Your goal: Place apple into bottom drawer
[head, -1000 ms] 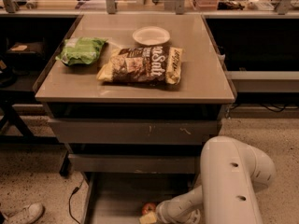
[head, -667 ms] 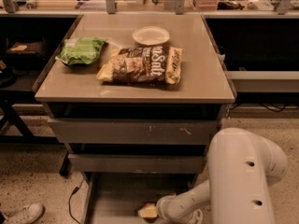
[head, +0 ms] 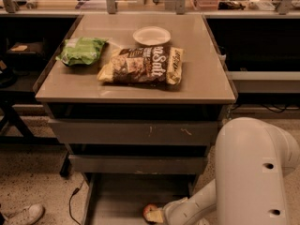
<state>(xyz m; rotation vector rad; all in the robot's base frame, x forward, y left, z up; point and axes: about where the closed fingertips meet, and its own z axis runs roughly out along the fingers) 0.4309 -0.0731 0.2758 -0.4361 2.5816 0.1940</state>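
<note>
The apple (head: 150, 213), small and red, is low in the bottom drawer (head: 123, 194), near its front right part at the bottom edge of the camera view. My gripper (head: 159, 215) is open above the apple, reaching in from the right on the white forearm (head: 192, 205). The large white arm housing (head: 253, 172) fills the lower right. The drawer is pulled out below the two closed grey drawer fronts (head: 136, 132).
On the cabinet top (head: 206, 78) lie a green chip bag (head: 80, 50), a brown chip bag (head: 143, 65) and a white bowl (head: 151, 35). A black cable (head: 75, 198) and a white shoe (head: 26, 214) are on the floor to the left.
The big arm housing has shifted to the right. The apple has stayed almost where it was in the drawer, while the gripper has risen away from it.
</note>
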